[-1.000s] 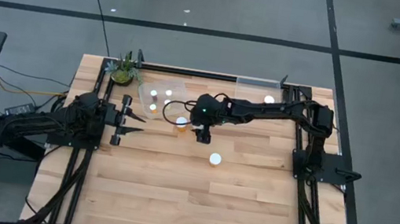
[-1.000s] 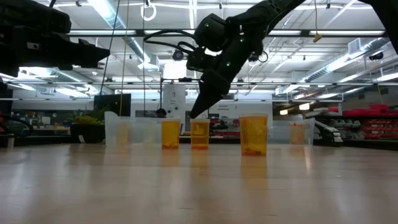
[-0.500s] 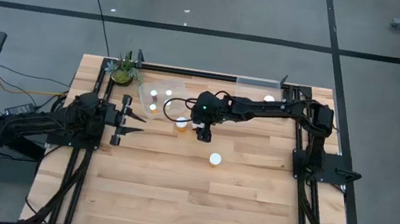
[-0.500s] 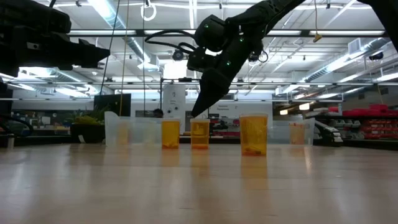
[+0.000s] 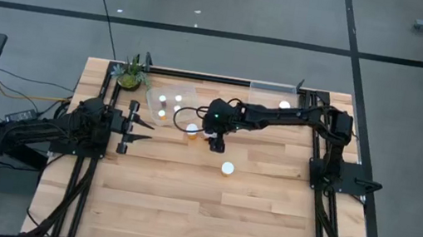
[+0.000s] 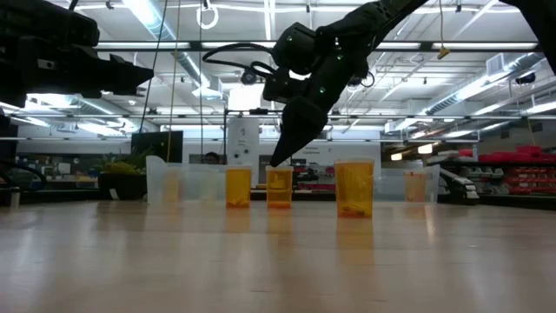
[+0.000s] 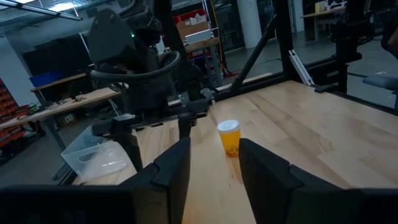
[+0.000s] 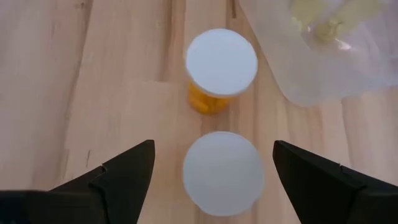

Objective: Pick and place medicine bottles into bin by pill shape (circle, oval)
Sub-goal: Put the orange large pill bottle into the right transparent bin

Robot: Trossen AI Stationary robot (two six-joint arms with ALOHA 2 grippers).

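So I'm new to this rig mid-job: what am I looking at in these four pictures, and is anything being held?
Two dark robot arms work at a wooden table. One picture looks straight down, one looks level across the tabletop, and each arm's wrist carries a camera looking past its own fingers.

The right gripper hangs open over a white-capped medicine bottle, with a second bottle just beyond and a clear bin beside it. Another bottle stands alone nearer the middle.

The left gripper waits at the table's left side, part open. A small plant sits in the far left corner.

Nothing is held by either gripper.
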